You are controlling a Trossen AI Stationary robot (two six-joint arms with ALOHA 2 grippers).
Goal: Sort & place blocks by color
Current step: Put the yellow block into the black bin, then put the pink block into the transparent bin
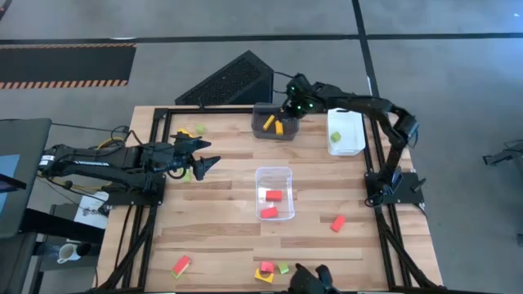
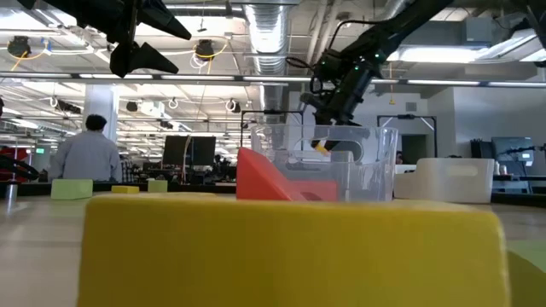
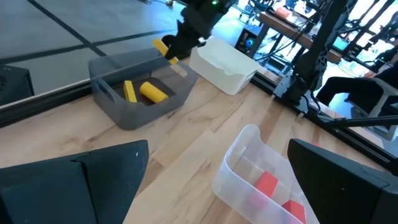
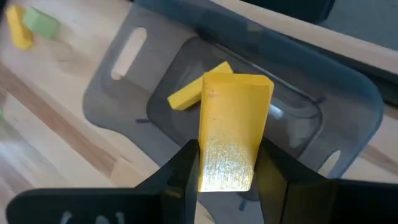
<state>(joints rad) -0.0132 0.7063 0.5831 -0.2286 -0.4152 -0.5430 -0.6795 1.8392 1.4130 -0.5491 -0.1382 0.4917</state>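
My right gripper (image 1: 292, 106) hangs over the far right part of the dark bin (image 1: 274, 124), shut on a yellow block (image 4: 233, 124). Two more yellow blocks (image 3: 144, 91) lie on the bin's floor. The clear bin (image 1: 274, 175) holds red blocks (image 1: 272, 204), and the white bin (image 1: 347, 131) holds a green one (image 1: 335, 137). My left gripper (image 1: 211, 153) hovers open over the table's left part, holding nothing. Loose blocks lie far left (image 1: 193, 131) and near the front edge (image 1: 270, 269). My right gripper pinches the yellow block between its two fingers, by the two long sides near one end (image 4: 227, 171). The fingers slant downward and the block sticks out forward past the fingertips, along them. It hangs clear above the dark bin's inside.
A loose red block (image 1: 337, 222) lies right of the clear bin, a red and green pair (image 1: 181, 265) at the front left. A green block (image 1: 186, 173) lies under my left gripper. A dark wedge-shaped object (image 1: 233, 80) sits beyond the far edge. People stand in the room behind.
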